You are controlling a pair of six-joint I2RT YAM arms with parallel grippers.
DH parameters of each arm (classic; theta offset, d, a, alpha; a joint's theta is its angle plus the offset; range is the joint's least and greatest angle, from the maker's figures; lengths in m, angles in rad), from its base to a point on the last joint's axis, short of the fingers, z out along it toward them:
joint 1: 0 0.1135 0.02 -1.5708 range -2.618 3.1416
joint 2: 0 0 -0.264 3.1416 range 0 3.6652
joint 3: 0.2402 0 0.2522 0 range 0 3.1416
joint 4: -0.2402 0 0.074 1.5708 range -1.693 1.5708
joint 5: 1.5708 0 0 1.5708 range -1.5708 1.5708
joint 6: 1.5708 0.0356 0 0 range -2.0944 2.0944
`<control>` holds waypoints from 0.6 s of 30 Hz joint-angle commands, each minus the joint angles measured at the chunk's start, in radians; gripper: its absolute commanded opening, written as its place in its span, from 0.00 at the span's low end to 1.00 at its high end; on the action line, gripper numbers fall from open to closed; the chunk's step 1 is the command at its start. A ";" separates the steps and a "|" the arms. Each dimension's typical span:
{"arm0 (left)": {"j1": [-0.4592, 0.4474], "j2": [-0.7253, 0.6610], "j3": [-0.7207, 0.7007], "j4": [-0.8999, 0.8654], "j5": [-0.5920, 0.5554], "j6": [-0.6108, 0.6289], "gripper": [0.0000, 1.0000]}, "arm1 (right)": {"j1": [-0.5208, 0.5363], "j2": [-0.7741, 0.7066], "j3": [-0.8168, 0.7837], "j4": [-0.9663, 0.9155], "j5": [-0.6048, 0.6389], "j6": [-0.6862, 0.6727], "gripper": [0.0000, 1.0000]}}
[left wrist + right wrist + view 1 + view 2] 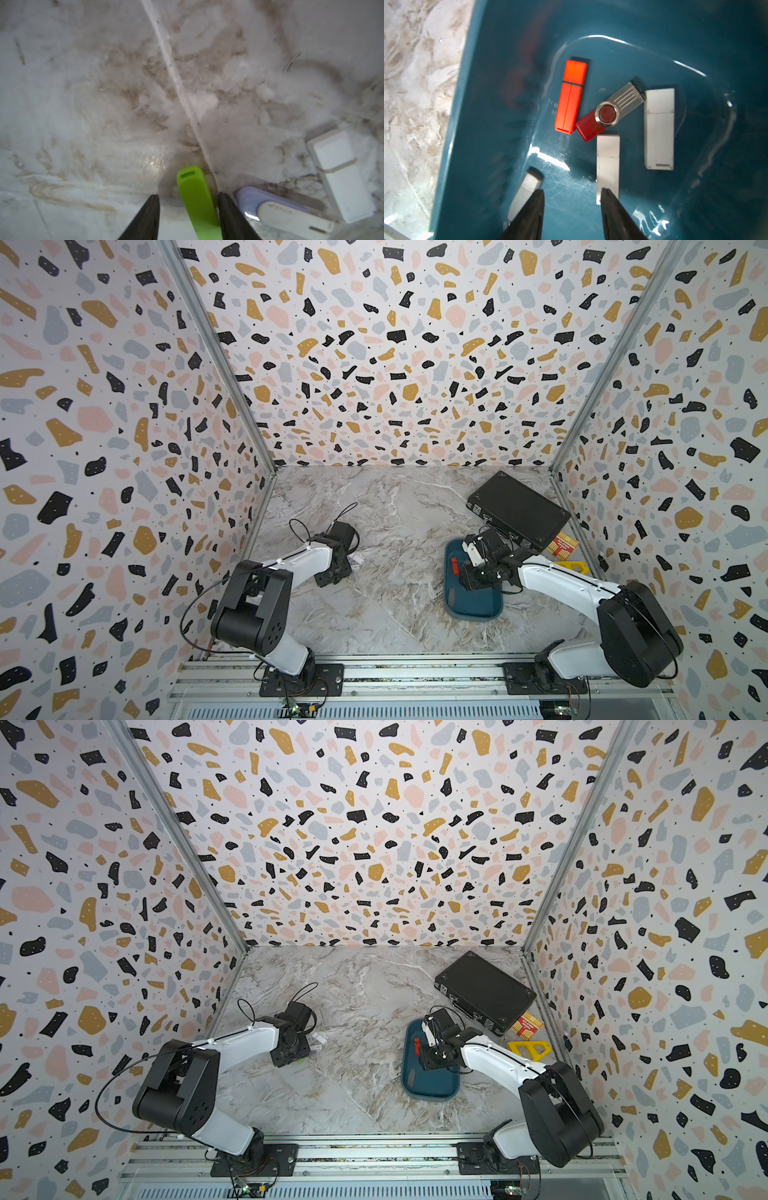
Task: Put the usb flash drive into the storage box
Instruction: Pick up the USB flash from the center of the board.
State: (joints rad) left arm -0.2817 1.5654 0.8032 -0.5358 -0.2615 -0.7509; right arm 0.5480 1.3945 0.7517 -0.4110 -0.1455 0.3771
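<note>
A lime-green usb flash drive (194, 193) lies on the marble table between the fingers of my left gripper (188, 194). The gripper is open; the drive touches one finger, with a gap to the other. A white drive (340, 172) and a lilac-and-white drive (280, 209) lie beside it. The teal storage box (473, 605) sits at the right, also in the right wrist view (508, 83). In it lie an orange-red drive (570, 97), a red swivel drive (608, 112) and several pale ones. My right gripper (572, 189) hangs open over the box floor, holding nothing.
A black briefcase (519, 510) lies behind the box at the back right. A red-and-yellow packet (563, 543) and a yellow plastic piece (530, 1050) sit by the right wall. Patterned walls enclose the table on three sides.
</note>
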 commanded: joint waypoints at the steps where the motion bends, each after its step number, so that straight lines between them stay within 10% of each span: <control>1: 0.005 -0.017 -0.026 -0.022 0.019 -0.010 0.48 | 0.001 -0.002 0.004 -0.013 0.000 -0.007 0.49; 18: 0.004 -0.045 -0.043 -0.006 0.084 0.020 0.18 | 0.002 -0.027 0.005 -0.031 0.004 -0.009 0.47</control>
State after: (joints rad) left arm -0.2817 1.5227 0.7635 -0.5293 -0.2127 -0.7467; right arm 0.5480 1.3941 0.7517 -0.4122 -0.1455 0.3763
